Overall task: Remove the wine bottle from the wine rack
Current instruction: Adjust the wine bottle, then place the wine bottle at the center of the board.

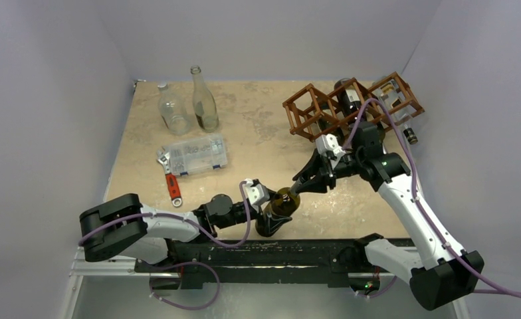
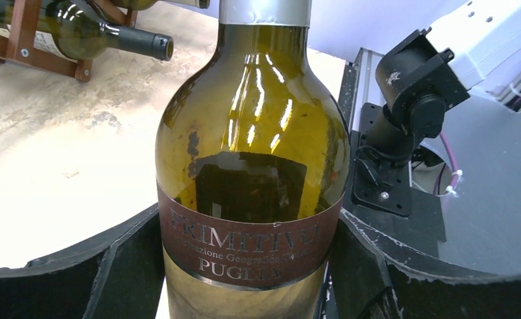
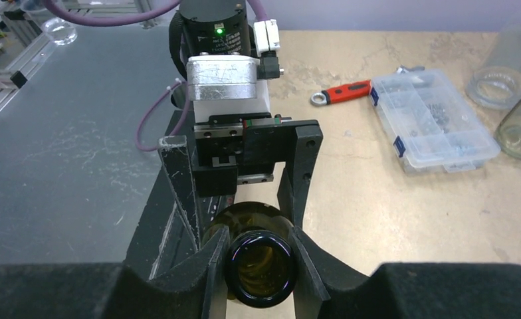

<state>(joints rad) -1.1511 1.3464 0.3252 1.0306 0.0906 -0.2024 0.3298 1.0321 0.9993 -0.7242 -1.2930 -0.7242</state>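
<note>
The brown glass wine bottle [image 2: 251,133] is off the red-brown wooden wine rack [image 2: 24,26], squeezed inside both left pincer [image 2: 248,272] and right pincer [image 3: 259,259]; one likely lets go next.

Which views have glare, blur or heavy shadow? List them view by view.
Left wrist: bright glare streaks on the shoulder of the wine bottle, label lettering soft. Right wrist: the right hand nearest the lens is dark and blurred, the clear plastic box sharp. Top external: even light, soft shadows only.
</note>
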